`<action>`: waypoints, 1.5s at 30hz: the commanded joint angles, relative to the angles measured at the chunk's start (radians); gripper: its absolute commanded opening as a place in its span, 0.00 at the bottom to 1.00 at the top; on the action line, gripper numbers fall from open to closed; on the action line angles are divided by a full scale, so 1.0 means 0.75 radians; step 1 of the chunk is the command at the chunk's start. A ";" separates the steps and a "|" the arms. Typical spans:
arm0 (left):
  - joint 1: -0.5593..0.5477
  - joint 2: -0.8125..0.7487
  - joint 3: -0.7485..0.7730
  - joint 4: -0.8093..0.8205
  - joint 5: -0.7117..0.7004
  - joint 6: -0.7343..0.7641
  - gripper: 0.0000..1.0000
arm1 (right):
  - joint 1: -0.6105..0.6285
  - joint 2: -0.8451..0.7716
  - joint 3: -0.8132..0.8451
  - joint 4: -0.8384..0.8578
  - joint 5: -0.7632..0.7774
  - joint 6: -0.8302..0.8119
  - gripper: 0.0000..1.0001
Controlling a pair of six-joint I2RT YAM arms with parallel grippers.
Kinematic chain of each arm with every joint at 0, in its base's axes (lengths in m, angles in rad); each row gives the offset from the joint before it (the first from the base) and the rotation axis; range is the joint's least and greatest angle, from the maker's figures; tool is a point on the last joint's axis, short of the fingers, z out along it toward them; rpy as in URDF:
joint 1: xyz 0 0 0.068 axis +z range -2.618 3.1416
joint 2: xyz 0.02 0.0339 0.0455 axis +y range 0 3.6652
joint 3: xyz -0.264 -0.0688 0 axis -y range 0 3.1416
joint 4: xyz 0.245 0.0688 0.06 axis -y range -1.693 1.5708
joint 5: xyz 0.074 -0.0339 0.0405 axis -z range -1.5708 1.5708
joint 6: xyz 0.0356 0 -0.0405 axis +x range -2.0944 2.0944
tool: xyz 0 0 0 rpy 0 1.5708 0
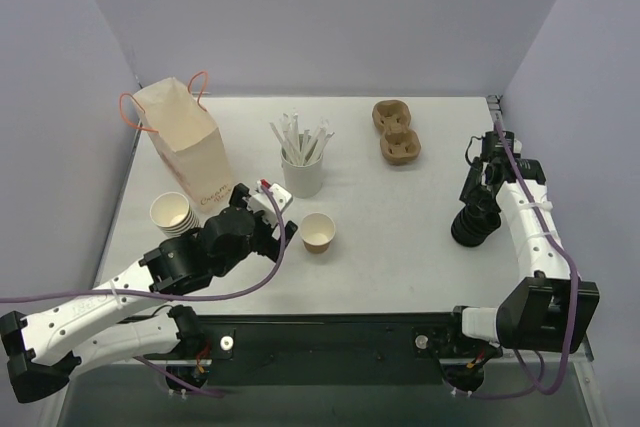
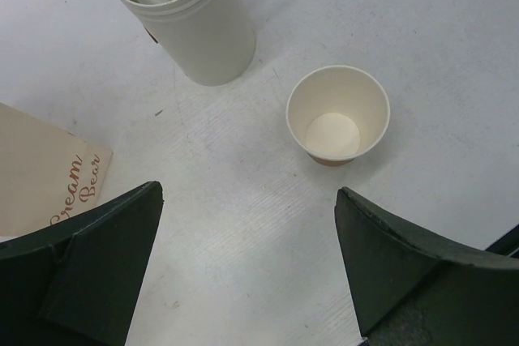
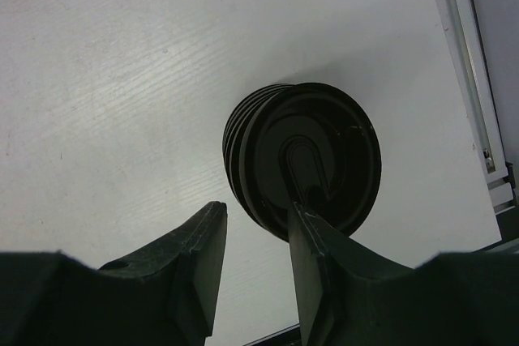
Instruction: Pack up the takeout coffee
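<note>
No cup with a black lid shows in any view. A single lidless brown paper cup [image 1: 318, 232] stands mid-table; the left wrist view shows it is empty [image 2: 338, 115]. My left gripper [image 1: 281, 226] is open and empty just left of it, with its fingers [image 2: 97, 257] above bare table, short of the cup. A stack of black lids [image 1: 472, 226] stands at the right. My right gripper [image 1: 479, 195] hovers over it, open [image 3: 258, 212]. One finger [image 3: 312, 241] is over the top lid [image 3: 312, 160] and the other is beside the stack.
A paper bag [image 1: 186, 144] with red handles stands at the back left, with a stack of lidless brown cups [image 1: 170, 214] in front of it. A white cup of stirrers [image 1: 303, 169] is behind the single cup. A two-cup pulp carrier lies at the back right.
</note>
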 commanded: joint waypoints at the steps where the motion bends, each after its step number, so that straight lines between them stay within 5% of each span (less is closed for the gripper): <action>1: -0.003 0.011 0.024 0.003 -0.009 0.013 0.97 | -0.035 0.059 0.044 -0.033 -0.019 -0.045 0.36; 19: -0.004 -0.001 0.022 0.005 -0.017 0.019 0.96 | -0.054 0.120 0.042 0.010 -0.064 -0.105 0.21; 31: -0.006 -0.017 0.015 0.013 0.006 0.023 0.95 | -0.054 0.128 0.048 0.008 -0.056 -0.119 0.27; 45: -0.003 -0.066 0.001 0.040 0.032 0.028 0.91 | -0.049 0.061 0.079 -0.009 -0.073 -0.117 0.11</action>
